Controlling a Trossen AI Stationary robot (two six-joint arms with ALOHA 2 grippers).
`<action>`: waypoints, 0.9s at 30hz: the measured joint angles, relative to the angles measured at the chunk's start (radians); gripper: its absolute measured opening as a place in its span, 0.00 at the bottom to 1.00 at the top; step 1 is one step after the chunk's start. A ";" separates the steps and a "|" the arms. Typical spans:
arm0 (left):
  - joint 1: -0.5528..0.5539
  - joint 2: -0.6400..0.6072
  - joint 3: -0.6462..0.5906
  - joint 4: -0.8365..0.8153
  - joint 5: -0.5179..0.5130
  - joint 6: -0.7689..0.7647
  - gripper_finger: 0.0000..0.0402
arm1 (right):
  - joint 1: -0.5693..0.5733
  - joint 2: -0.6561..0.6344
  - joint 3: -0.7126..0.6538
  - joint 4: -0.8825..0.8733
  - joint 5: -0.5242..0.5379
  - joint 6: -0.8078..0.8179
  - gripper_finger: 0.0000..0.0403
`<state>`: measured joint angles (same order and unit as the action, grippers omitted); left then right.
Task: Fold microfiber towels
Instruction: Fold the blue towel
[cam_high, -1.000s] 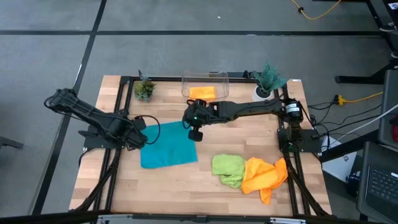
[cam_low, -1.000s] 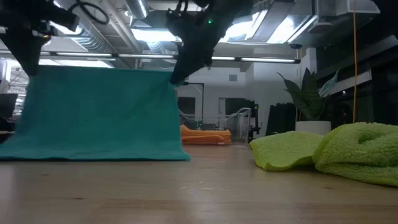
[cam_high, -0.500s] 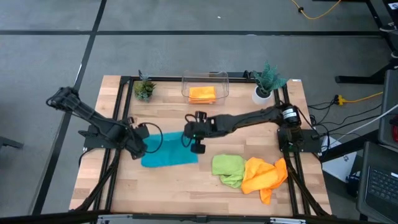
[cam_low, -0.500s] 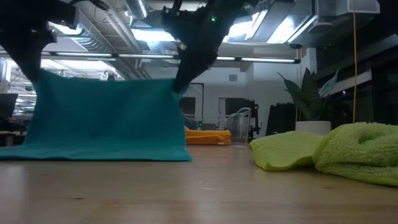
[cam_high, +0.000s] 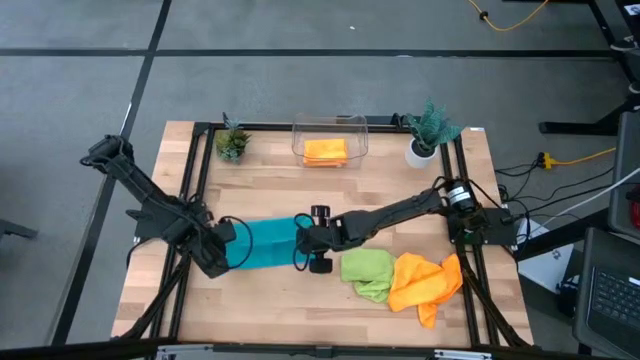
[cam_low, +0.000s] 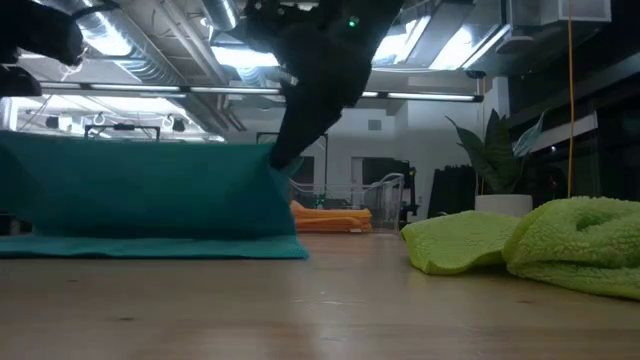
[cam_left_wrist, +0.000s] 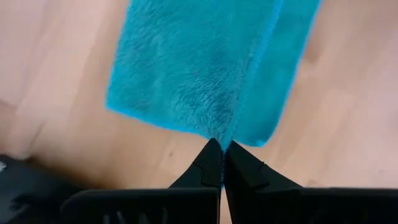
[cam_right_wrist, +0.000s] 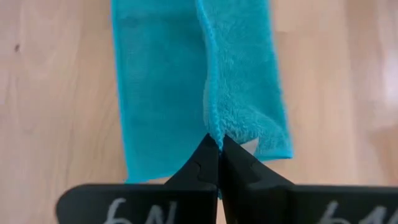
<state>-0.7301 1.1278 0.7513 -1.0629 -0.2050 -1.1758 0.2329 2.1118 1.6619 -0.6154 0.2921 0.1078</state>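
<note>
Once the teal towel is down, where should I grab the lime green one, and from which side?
Take the green towel by its free left edge, from above. It lies crumpled, and its right side touches the orange towel, so gripping there risks catching both. That edge is nearest the right gripper.

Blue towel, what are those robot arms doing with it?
Both arms are folding the teal-blue towel on the wooden table. The left pincer and the right pincer are each shut on an edge of it, holding that edge up over the half lying flat. A green towel and an orange towel wait in a heap nearby, and another orange towel sits in the clear bin.
</note>
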 joint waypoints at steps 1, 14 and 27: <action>-0.008 0.000 0.000 0.011 -0.006 0.000 0.00 | 0.001 0.010 0.000 -0.004 -0.003 0.006 0.00; -0.073 0.165 0.000 0.150 0.041 -0.001 0.00 | 0.047 0.045 0.000 0.004 -0.042 0.048 0.00; -0.075 0.220 0.000 0.161 0.155 -0.049 0.03 | 0.048 0.050 0.000 -0.001 -0.143 0.072 0.14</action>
<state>-0.8055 1.3474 0.7513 -0.9024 -0.0496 -1.2249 0.2813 2.1620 1.6619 -0.6168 0.1487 0.1795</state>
